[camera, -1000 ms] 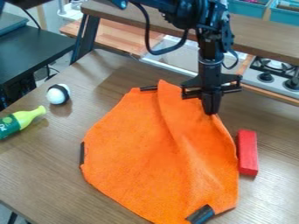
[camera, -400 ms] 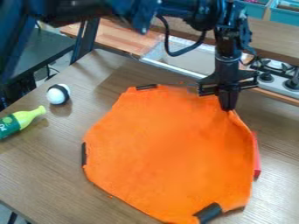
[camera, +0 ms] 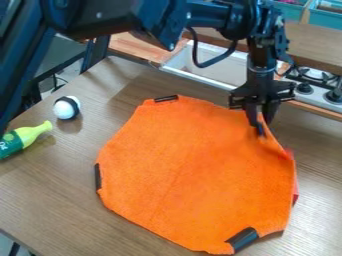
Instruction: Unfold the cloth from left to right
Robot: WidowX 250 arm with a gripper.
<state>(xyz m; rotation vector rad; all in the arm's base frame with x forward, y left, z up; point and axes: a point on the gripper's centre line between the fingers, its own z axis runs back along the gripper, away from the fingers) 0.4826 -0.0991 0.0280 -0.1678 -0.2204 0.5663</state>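
Note:
At the upper right of the cloth is my gripper (camera: pixel 261 122), pointing down with its fingers parted, right at the cloth's raised corner. The orange cloth (camera: pixel 194 175) lies mostly flat over the middle of the table, with dark patches at several of its edges. Its upper right corner stands up in a small fold beside the fingertips. Under the cloth's right edge, a red block (camera: pixel 295 191) is mostly covered.
A white ball with a black band (camera: pixel 67 107) and a green and yellow bottle (camera: pixel 24 138) are on the table (camera: pixel 40 200) at the left. Behind the table are a sink (camera: pixel 217 65) and a stove (camera: pixel 314 80).
My gripper has moved right with the cloth's corner, then its fingers have parted there. The cloth has spread rightward, its long fold has flattened, and it now covers most of the red block.

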